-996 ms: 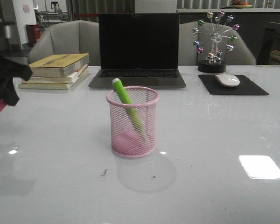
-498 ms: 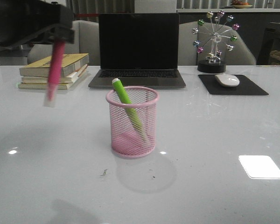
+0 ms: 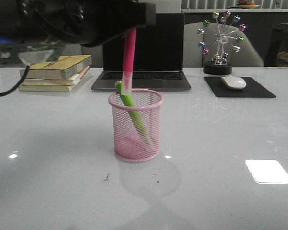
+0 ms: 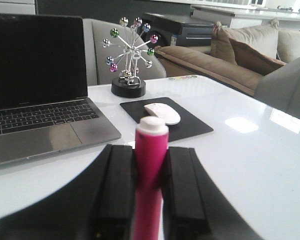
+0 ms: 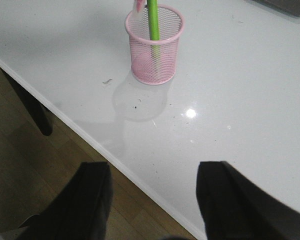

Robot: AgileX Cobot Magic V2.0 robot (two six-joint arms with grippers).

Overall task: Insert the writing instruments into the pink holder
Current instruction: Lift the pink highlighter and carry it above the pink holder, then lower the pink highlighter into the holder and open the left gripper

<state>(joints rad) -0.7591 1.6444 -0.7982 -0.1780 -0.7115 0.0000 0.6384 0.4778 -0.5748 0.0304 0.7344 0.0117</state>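
The pink holder (image 3: 136,125) stands mid-table, and the lime green marker (image 3: 127,98) leans inside it. Above it, my left gripper (image 3: 132,24) is shut on the magenta marker (image 3: 129,52), which hangs nearly upright; its lower end is level with the holder's back-left rim. In the left wrist view the magenta marker (image 4: 150,172) is pinched in my left gripper (image 4: 150,150), white end showing. My right gripper (image 5: 152,172) is open and empty over the table's front edge, looking at the holder (image 5: 155,47) and green marker (image 5: 152,22). That gripper is out of the front view.
Behind the holder are a laptop (image 3: 143,48), a stack of books (image 3: 57,72) at the left, a white mouse (image 3: 234,82) on a black pad, and a ferris-wheel ornament (image 3: 222,40). The table's front edge (image 5: 115,160) drops to a wooden floor.
My left arm swung from the far left to above the holder, carrying the magenta marker. The marker turned upright and its lower end now reaches the rim.
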